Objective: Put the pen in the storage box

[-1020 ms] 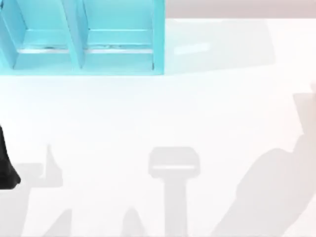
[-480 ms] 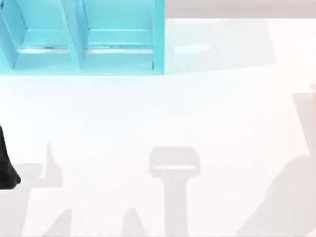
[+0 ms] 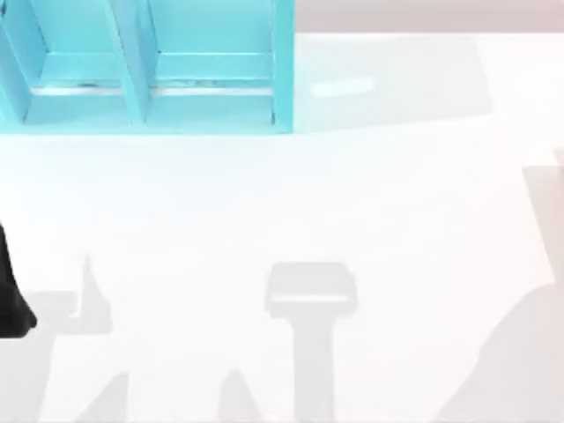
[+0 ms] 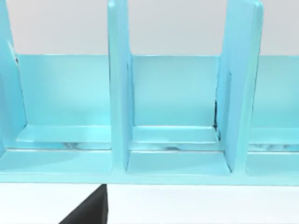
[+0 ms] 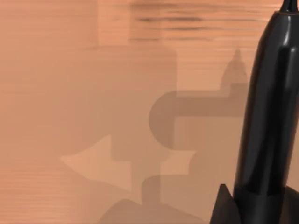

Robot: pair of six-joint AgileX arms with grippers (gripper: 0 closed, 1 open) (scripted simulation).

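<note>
None of the delivery is finished, we judge. Nearest us in the right wrist view, the pen [image 5: 268, 107] rises glossy and black, its lower end seemingly pinched in the right claw [image 5: 254, 207], over bare ground away from the storage box [image 3: 282, 70]. What is left is carrying it to the box and releasing it inside. The left arm [image 3: 12, 291] idles at the worktop [image 3: 352, 194] edge, nearer than the box; whether the left claw [image 4: 91, 212] is spread we cannot tell. Farthest, the box's turquoise compartments hold no pen. We read no brand, label or writing anywhere.
</note>
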